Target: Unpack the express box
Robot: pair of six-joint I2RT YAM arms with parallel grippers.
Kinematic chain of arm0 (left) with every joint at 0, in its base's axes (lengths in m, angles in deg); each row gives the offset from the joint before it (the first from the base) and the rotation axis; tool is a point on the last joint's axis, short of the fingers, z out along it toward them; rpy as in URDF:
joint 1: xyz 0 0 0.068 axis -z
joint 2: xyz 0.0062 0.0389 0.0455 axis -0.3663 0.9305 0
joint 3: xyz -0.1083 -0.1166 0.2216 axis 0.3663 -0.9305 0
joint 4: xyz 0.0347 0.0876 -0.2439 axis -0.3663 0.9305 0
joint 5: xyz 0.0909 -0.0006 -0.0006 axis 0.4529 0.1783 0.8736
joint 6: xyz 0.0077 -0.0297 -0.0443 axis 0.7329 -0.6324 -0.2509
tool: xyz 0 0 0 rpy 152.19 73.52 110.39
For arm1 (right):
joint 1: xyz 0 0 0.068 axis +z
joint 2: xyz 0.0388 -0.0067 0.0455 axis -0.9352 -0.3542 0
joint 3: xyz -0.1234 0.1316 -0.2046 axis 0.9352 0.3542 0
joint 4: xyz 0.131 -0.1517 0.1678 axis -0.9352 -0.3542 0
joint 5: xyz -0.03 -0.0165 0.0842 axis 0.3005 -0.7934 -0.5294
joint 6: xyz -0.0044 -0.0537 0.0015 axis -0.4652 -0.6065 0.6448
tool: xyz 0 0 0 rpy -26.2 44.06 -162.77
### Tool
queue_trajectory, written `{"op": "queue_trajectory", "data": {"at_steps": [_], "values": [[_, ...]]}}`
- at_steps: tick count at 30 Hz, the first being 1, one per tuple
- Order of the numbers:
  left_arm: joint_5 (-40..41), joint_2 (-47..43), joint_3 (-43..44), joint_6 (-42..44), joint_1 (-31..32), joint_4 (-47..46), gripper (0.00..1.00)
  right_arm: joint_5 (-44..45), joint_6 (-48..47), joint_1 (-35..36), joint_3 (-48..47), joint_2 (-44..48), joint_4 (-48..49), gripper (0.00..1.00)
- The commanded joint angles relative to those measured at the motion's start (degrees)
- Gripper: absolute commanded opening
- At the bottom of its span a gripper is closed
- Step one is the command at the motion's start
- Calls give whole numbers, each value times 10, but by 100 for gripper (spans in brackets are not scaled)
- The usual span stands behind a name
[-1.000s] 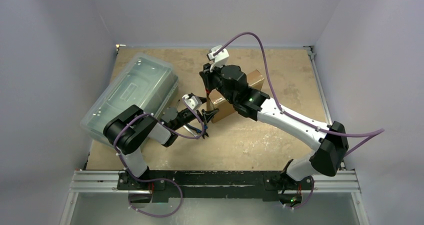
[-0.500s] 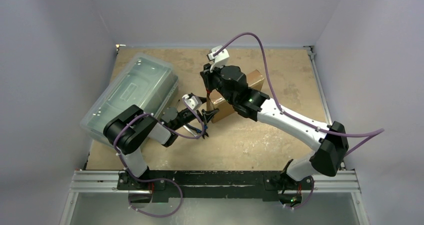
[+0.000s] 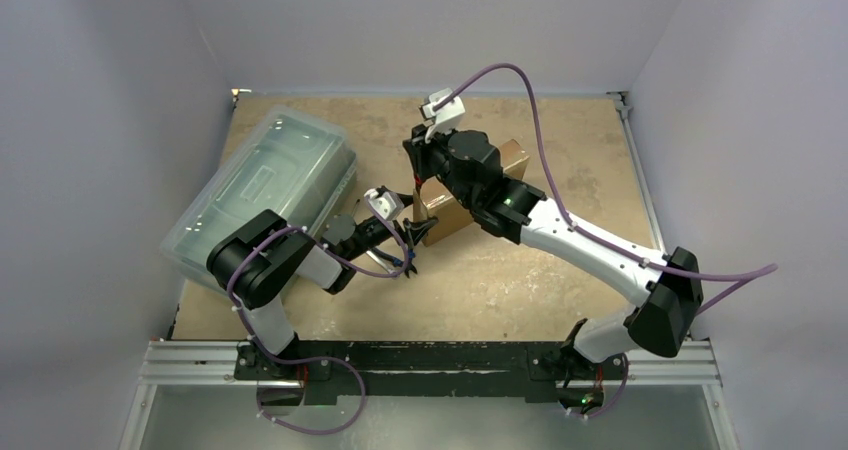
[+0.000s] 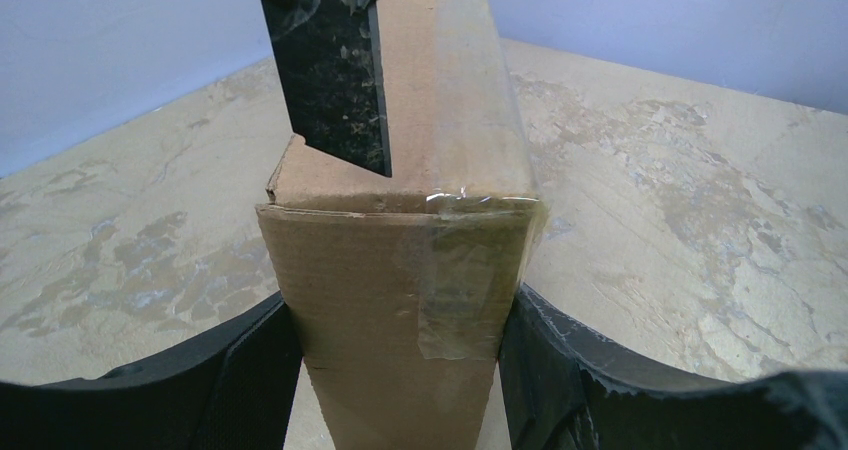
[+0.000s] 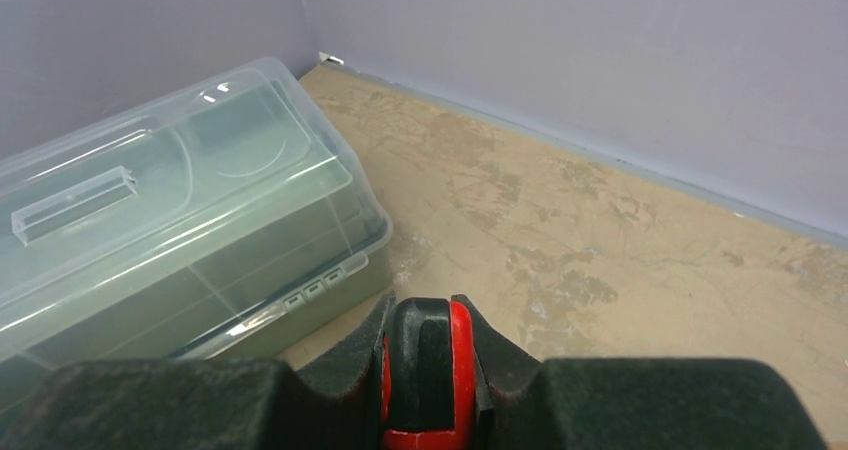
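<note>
**Box pinched at one end, much of it hidden by the right arm**

From above, only two parts of the box (image 3: 515, 156) can be seen: a brown corner toward the back and a lower end near the middle of the table (image 3: 560, 280). The rest is covered by the right arm's wrist.

In the left wrist view the box's far end is cut off by the top edge. The near end, crossed by clear tape (image 4: 465, 280), is held between the fingers (image 4: 235, 380) of the left gripper (image 4: 400, 365). Both pads are pressed against its sides, so the box is pinched there. The finger bases are cropped at the bottom.

The black blade (image 4: 335, 70) of a cutter held by the right gripper (image 5: 428, 315) is seen coming down from the top of that view. It is laid against the box's upper face near the edge of a flap.

In the right wrist view the tips are seen close together around a red and black part, and the box is out of sight. The cutter is clamped there.

The table is a worn, mottled tan board with pale scuffed patches. A translucent greenish bin (image 5: 150, 230) with its lid on is set at the left, apart from the box. The space is closed in by plain lavender-grey walls (image 5: 600, 70), and a metal rail (image 3: 450, 362) runs along the near edge, where the arm bases are bolted.
</note>
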Motion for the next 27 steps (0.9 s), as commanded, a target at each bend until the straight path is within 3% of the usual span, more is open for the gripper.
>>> {"op": "queue_trajectory", "data": {"at_steps": [1, 27], "values": [[-8, -3, 13, -13, 2, -100, 35, 13, -2, 2, 3, 10, 21, 0], [-5, -4, 12, -15, 2, -101, 34, 26, -19, 3, 5, -10, 12, 0]]}}
